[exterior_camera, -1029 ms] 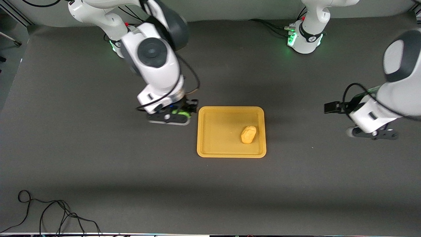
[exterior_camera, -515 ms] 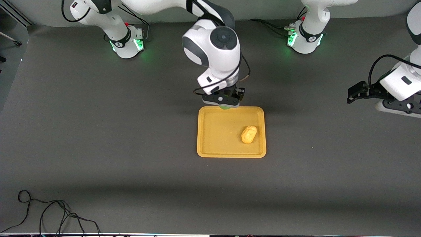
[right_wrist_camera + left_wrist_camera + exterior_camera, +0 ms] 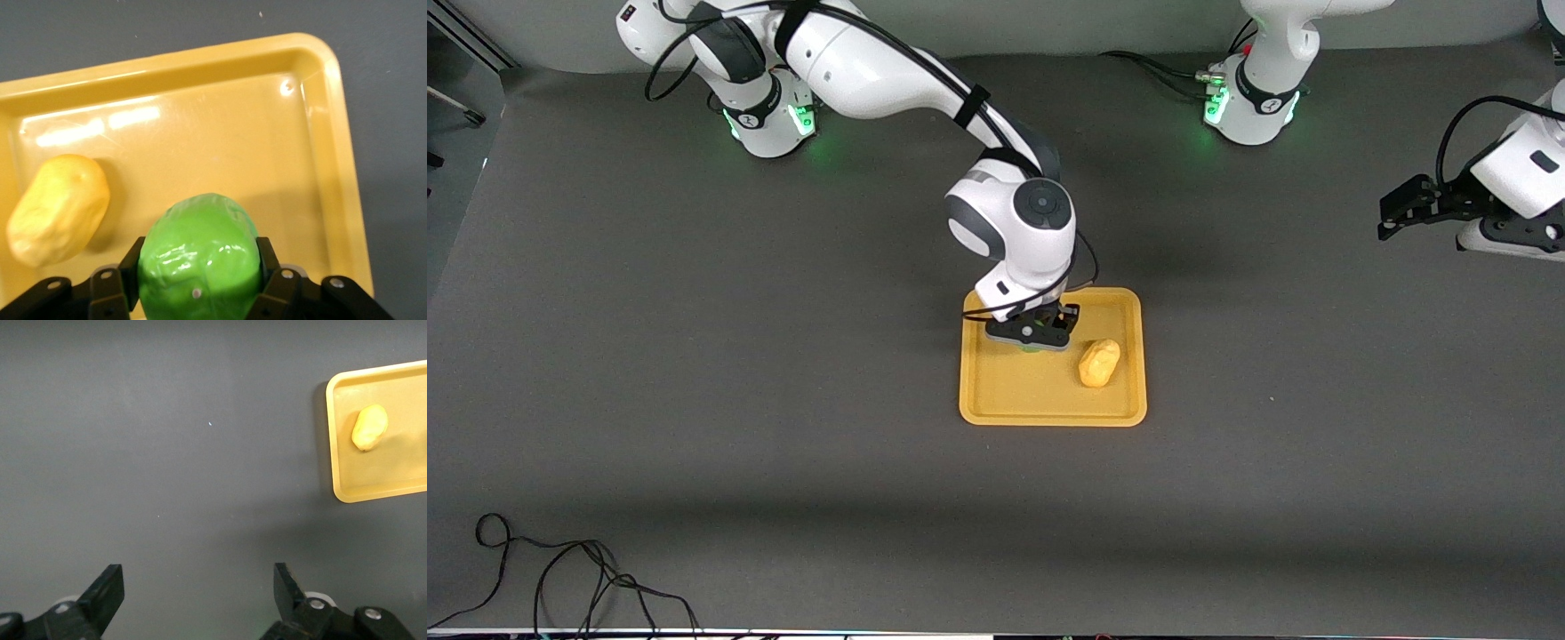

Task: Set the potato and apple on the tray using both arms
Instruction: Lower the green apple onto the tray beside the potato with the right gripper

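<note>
Your right gripper (image 3: 197, 283) clamps the apple (image 3: 198, 257), light, rigid, glossy, over the tray (image 3: 333, 167); potato (image 3: 57, 208) lies beside. Your left gripper (image 3: 197, 603) waits, spread empty.

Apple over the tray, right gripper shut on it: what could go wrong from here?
1. The apple is round; once the right gripper lets go over the tray, it may roll, and the rim is low.
2. The potato lies close beside the apple, so a roll toward it could nudge it.
3. The left gripper waits open, away from the tray, so little collision risk.
</note>
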